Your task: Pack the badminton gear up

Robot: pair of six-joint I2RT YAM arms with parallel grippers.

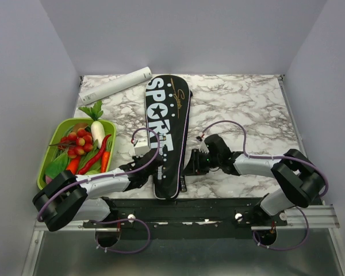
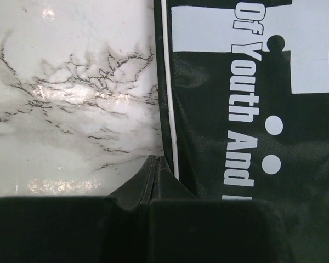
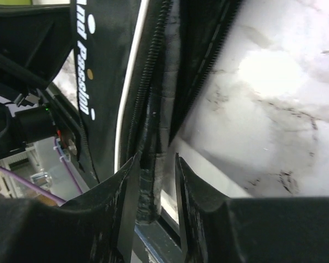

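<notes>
Bag: the long black bag (image 1: 168,132) with "SPORT" in white lies flat in the middle of the marble surface (image 1: 247,109). Its wide end points away from the arms. Its thin end is near the arm bases.
Left hand: the left hand (image 1: 148,171) is low, at the left edge of the bag's thin end. In its own camera its fingers (image 2: 170,189) are pressed together with nothing seen between them. They are just beside the bag's white trim.
Right hand: the right hand (image 1: 188,169) is at the right edge of the bag. Its fingers (image 3: 126,192) are a little apart. A dark handle sticking out of the bag's open zip (image 3: 148,82) runs between them. A pale gap shows next to one finger.
White tube: a white tube (image 1: 116,85) lies at the far left, near the bag's wide end.
Green tray: a green tray (image 1: 49,155) of toy vegetables (image 1: 80,144) sits on the left, apart from the bag.
</notes>
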